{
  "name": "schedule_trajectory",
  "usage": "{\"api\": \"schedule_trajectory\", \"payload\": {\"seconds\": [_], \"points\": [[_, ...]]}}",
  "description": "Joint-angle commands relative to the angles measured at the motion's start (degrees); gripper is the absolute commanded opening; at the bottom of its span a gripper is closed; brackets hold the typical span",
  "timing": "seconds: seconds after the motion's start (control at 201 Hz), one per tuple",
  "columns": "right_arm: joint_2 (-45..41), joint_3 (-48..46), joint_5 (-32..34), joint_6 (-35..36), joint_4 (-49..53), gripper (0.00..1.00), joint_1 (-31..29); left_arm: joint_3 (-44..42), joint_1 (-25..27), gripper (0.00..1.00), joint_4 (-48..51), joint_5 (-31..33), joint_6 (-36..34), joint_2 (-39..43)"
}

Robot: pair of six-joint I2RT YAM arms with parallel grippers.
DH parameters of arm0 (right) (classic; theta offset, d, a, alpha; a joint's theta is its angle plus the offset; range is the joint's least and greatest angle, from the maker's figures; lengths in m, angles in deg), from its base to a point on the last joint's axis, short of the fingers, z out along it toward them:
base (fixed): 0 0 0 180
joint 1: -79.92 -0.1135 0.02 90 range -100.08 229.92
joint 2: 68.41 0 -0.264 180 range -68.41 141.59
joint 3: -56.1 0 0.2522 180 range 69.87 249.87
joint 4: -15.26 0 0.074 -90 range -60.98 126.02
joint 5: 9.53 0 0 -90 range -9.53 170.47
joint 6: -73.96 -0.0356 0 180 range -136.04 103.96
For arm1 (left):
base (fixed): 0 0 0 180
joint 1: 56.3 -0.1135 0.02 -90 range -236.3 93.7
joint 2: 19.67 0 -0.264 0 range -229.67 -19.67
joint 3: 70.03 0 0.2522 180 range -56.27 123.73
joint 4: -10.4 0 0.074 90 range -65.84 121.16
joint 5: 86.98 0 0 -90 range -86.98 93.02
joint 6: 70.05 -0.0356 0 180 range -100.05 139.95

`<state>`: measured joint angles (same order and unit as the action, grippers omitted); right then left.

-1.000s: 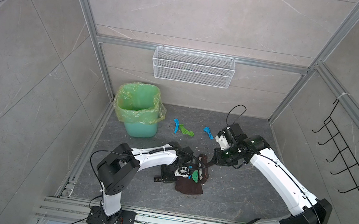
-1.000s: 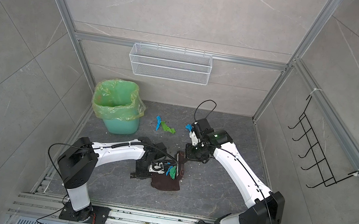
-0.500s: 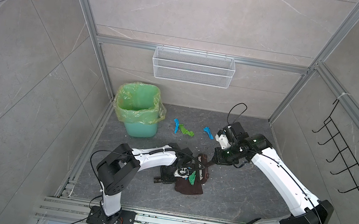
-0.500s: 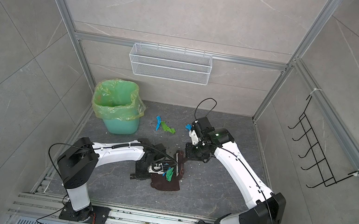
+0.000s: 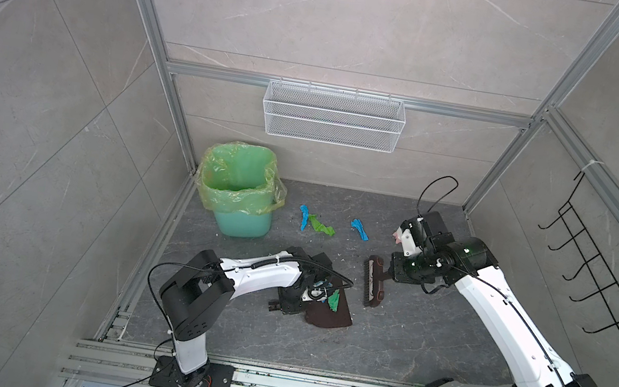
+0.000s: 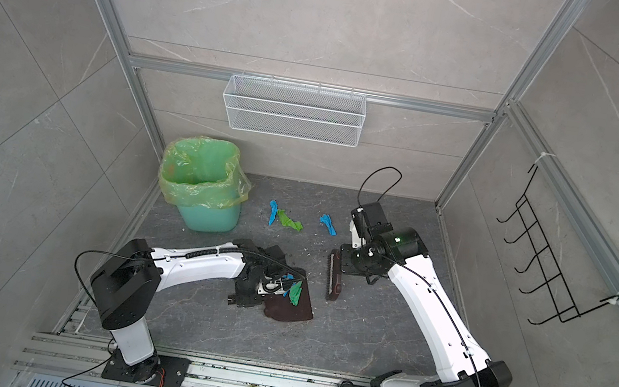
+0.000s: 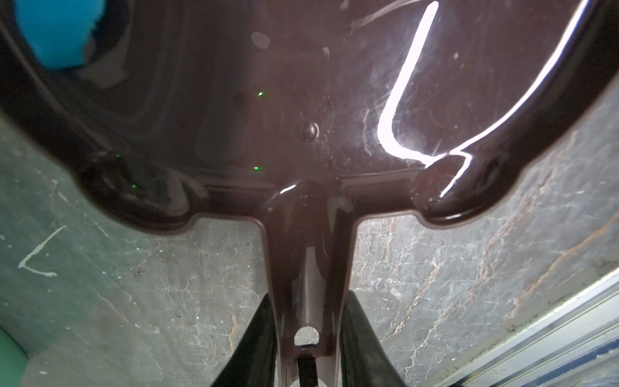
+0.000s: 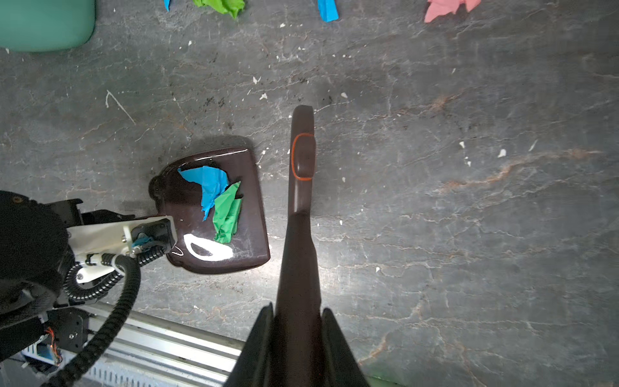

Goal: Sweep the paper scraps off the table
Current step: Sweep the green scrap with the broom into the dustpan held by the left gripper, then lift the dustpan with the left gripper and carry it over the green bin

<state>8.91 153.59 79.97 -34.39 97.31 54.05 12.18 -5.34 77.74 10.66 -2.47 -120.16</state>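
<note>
Two of the paper scraps, blue and green, lie in the brown dustpan, just ahead of the left gripper, which pinches the pan's handle. The loose scraps lie on the dark veined table, well beyond the right gripper, which is clamped on a brown brush. White crumbs dot the stone, and grey tiled walls stand around.

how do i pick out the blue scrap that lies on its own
Start at the green-lined bin in the table's far left corner. Going right, pass a blue-and-green pair; the next blue scrap lies alone, short of the right arm.
</note>
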Motion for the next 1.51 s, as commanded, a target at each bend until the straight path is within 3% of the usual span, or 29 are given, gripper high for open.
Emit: {"api": "schedule_trajectory", "payload": {"seconds": [0.0,0.274,0.712,1.15,1.504], "points": [[-1.80,-1.79,2.74,0.77,-1.90,0.00,1.09,1.99,-0.80,0.00,0.28,2.45,2.50,3.28],[-2.49,-3.98,1.97,1.60,-4.45,0.00,3.01,6.06,-4.31,0.00,3.00,3.58,5.02,7.15],[-1.97,-6.80,-0.42,2.95,-7.47,0.00,3.89,21.42,-13.53,0.00,14.43,4.50,7.02,9.27],[-0.77,-6.70,-3.68,3.67,-9.18,0.00,4.11,36.03,-24.96,0.00,20.86,5.59,5.03,9.06],[-0.24,-7.27,-5.31,3.96,-9.93,0.00,4.25,44.06,-30.28,0.00,23.09,6.93,2.69,7.77]]}}
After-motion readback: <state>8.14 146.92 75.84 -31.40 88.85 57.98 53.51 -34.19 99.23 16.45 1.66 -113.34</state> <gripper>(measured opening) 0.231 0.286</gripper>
